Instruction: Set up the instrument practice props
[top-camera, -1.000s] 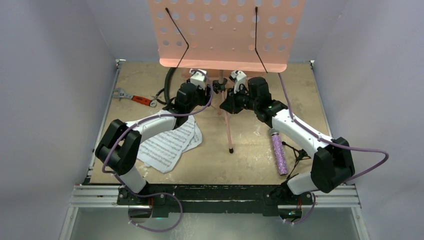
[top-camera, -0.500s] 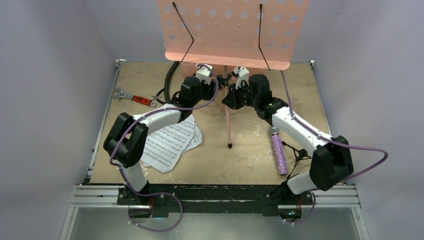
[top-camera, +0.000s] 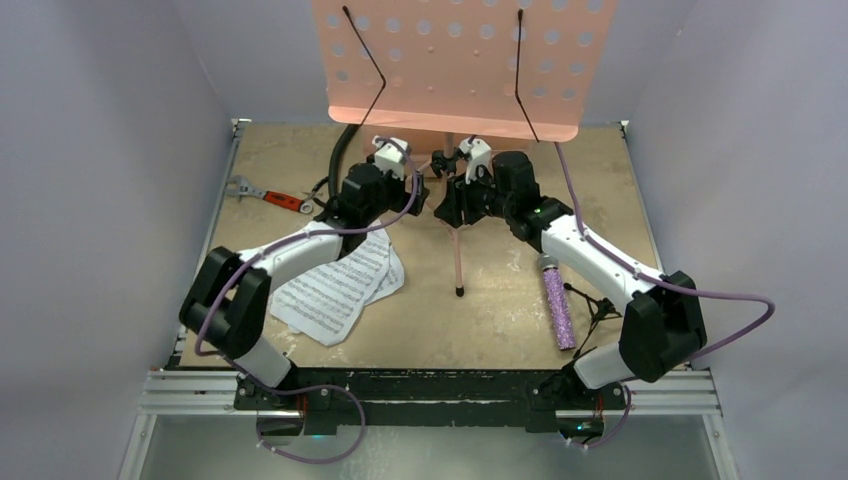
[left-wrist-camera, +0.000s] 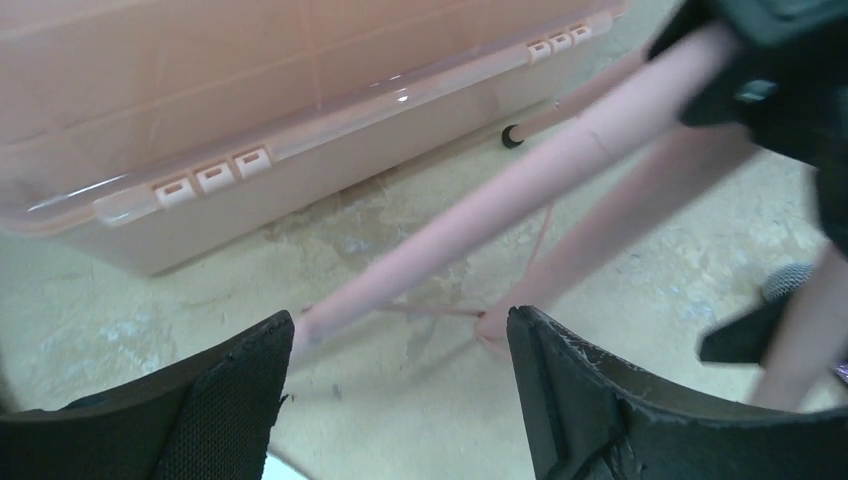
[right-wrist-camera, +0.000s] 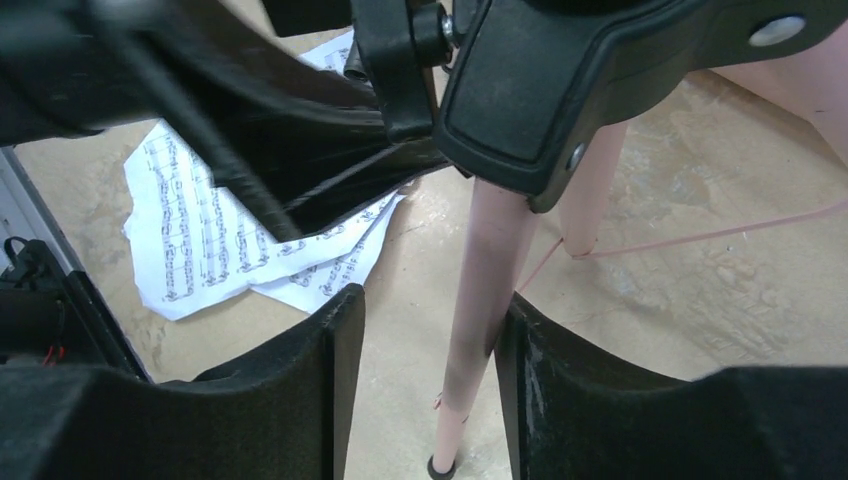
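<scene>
Pink music stand (top-camera: 450, 95) stands upright, long axis vertical; left jaws apart, right jaws apart around one leg (right-wrist-camera: 482, 290).

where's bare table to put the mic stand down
Bare front-centre patch between the sheet music and the microphone, in front of the music stand's near leg. Crowded behind it, around the other legs.

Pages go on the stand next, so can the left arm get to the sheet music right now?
Probably yes: the sheet music lies uncovered close by, and the left hand is open, holding nothing.
</scene>
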